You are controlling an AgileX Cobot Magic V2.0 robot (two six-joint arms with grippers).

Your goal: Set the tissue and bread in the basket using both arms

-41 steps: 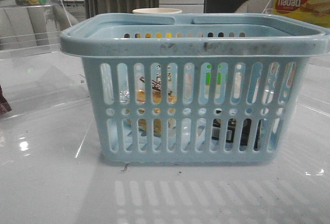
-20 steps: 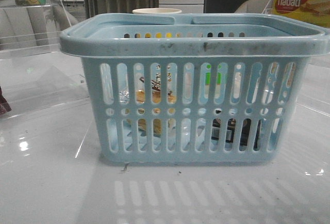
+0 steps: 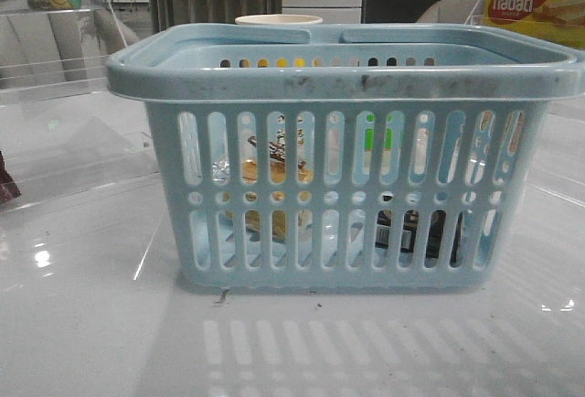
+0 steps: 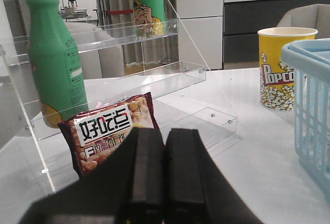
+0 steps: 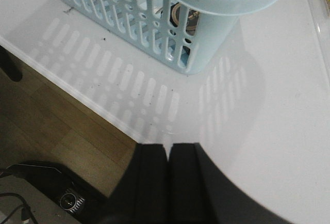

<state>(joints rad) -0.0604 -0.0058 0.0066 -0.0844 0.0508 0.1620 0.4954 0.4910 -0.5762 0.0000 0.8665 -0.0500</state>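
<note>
Light blue basket [image 3: 347,81] holds both — golden bread [image 3: 274,173] left, dark tissue [image 3: 411,232] low right.

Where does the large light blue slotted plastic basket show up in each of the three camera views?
Front view: the large light blue slotted plastic basket fills the centre.
Left wrist view: only one end of it shows, at the right edge, beside the yellow popcorn cup.
Right wrist view: one corner at the top, on the white table.
Shared landmark: the basket's thick rim.
</note>
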